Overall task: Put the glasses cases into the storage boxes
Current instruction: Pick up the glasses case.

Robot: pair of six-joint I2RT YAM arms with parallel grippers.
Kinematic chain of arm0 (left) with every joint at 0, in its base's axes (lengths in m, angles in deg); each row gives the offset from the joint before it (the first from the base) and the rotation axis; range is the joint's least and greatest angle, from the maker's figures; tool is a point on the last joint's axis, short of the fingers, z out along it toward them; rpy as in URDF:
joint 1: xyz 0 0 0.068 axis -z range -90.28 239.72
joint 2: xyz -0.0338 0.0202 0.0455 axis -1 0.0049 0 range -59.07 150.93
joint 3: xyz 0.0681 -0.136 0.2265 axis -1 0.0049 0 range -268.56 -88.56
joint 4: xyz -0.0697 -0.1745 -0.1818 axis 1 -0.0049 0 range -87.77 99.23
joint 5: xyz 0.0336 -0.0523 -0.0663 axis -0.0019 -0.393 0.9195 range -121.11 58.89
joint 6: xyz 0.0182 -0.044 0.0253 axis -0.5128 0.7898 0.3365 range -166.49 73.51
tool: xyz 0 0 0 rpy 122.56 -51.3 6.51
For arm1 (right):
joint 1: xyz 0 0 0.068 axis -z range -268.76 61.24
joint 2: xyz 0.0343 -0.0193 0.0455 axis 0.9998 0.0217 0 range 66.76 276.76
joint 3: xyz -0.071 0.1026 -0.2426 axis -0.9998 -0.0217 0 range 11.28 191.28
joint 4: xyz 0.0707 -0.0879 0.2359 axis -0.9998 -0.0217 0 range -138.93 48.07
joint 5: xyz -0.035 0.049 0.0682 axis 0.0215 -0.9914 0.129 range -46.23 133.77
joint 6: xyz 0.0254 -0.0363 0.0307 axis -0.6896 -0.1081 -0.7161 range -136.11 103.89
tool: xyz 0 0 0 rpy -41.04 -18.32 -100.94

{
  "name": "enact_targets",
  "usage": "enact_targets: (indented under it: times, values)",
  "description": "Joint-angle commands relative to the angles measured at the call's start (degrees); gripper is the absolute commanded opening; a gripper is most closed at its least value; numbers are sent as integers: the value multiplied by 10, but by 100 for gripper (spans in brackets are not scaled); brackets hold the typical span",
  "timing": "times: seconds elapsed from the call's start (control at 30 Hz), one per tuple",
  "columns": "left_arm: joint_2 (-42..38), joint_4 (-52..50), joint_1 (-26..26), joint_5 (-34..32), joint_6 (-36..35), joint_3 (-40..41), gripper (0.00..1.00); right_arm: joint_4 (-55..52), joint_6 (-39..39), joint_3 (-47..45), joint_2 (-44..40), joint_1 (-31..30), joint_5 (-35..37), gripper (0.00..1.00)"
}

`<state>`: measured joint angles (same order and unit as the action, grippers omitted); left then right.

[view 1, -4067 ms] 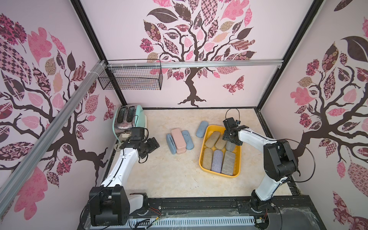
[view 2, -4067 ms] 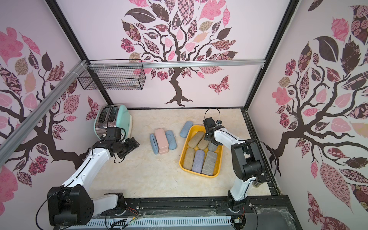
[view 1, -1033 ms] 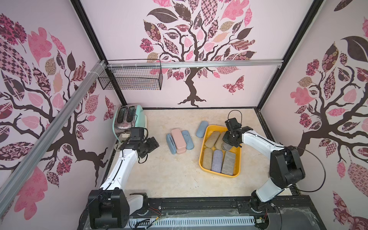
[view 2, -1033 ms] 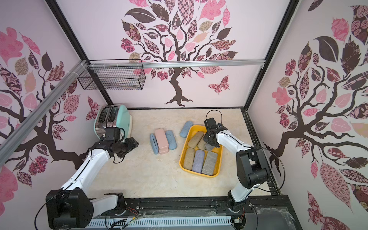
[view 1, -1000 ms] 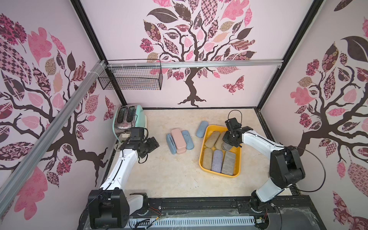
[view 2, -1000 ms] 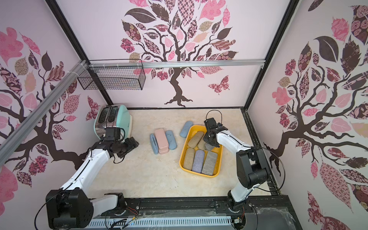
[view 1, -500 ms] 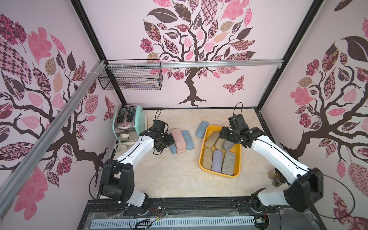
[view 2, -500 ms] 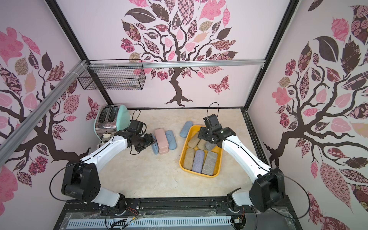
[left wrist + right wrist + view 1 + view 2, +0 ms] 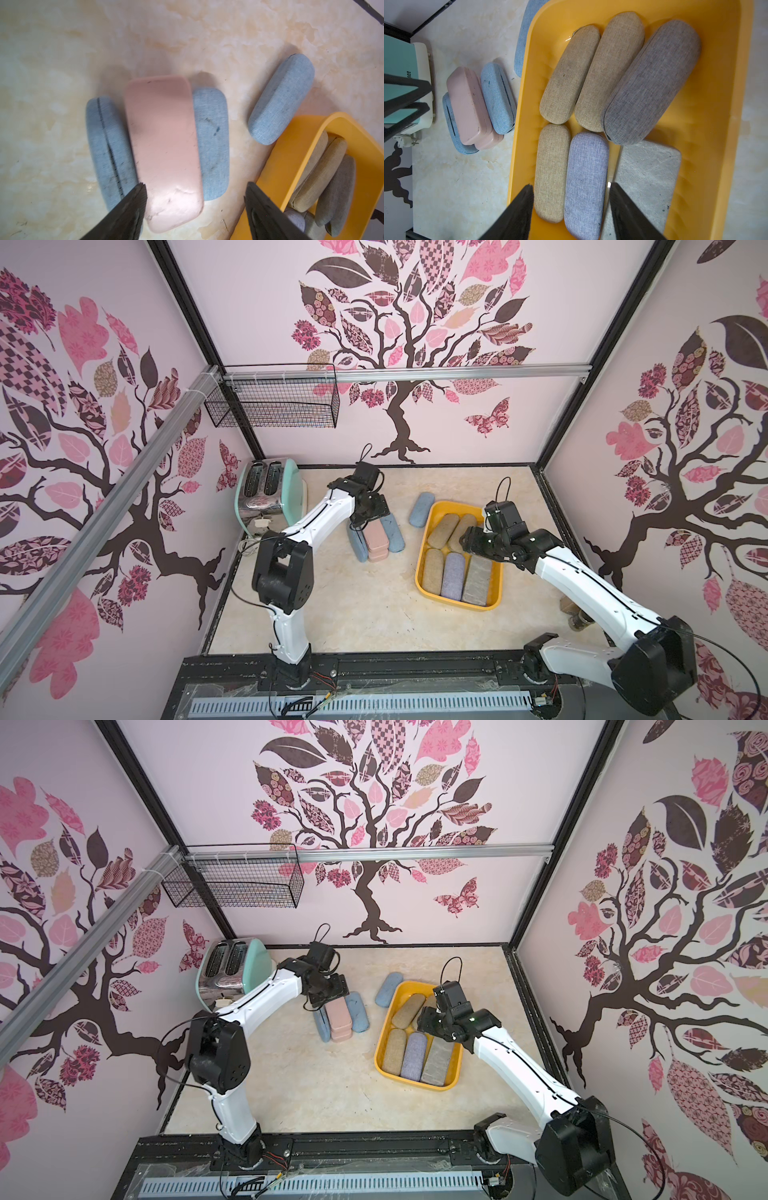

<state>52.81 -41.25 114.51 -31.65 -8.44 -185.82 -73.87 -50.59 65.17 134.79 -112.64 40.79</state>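
Left wrist view: my left pincer hangs open above the pink case; I should straddle it alone, clear of the flanking blue cases.

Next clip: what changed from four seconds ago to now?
The left gripper swung from beside the toaster out over the pink case, jaws open, nothing taken yet. The right gripper closed partway and drew back up from the grey case in the yellow tub. The blue cases on the table, the tub and its other five cases lie as before.
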Motion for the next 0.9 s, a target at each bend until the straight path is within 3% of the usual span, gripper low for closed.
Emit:
enact_targets:
  times: [0.0, 0.67, 0.87]
  values:
    - [52, -96, -5, -73, -26, -41, 75, -2, 0, 3, -31, -1, 17, 61]
    - [110, -78, 3, -65, -11, -31, 77, -13, 1, -3, -46, -1, 51, 61]
    - [107, -58, -5, -36, -7, -12, 70, -20, -1, -1, -58, -1, 56, 59]
